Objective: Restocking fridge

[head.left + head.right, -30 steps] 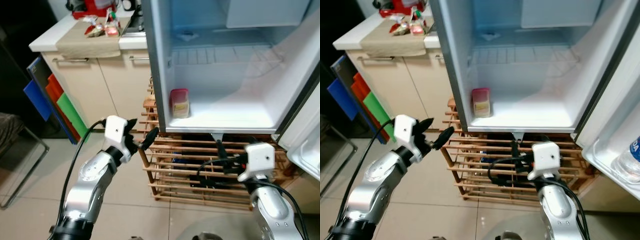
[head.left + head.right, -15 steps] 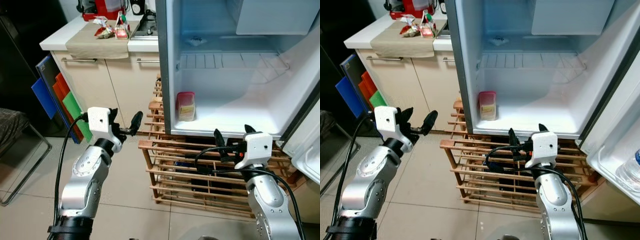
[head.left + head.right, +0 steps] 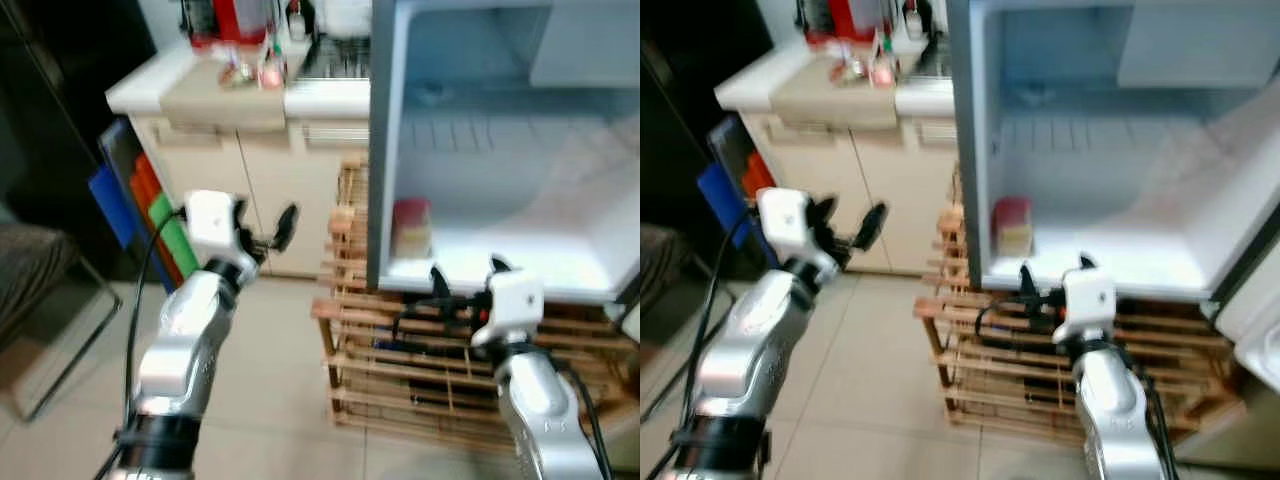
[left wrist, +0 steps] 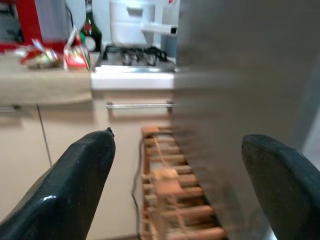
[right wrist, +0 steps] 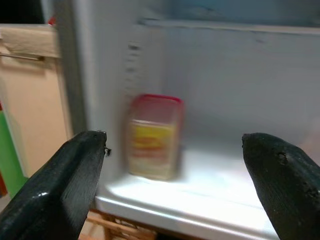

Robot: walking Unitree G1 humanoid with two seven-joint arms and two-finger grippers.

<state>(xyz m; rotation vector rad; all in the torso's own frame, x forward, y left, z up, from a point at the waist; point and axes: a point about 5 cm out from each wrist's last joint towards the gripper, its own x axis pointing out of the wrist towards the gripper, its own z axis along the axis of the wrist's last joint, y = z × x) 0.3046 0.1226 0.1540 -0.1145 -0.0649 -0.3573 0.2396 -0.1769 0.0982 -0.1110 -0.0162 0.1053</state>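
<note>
Right wrist view told you: red-lidded container (image 5: 152, 136) stood upright in the fridge (image 3: 520, 190), straight ahead of right gripper (image 3: 462, 275), fingers wide, empty.

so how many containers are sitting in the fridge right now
1. A red-lidded container stands on the fridge floor at its left front corner, near the side wall. The upper part and the door shelves are cut off or blurred, so more may be hidden there.

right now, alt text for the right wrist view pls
A red-lidded container with a yellow label stands on the white floor of the open fridge, seen blurred between the right gripper's two spread black fingers. A beige cabinet sits beside the fridge.
</note>
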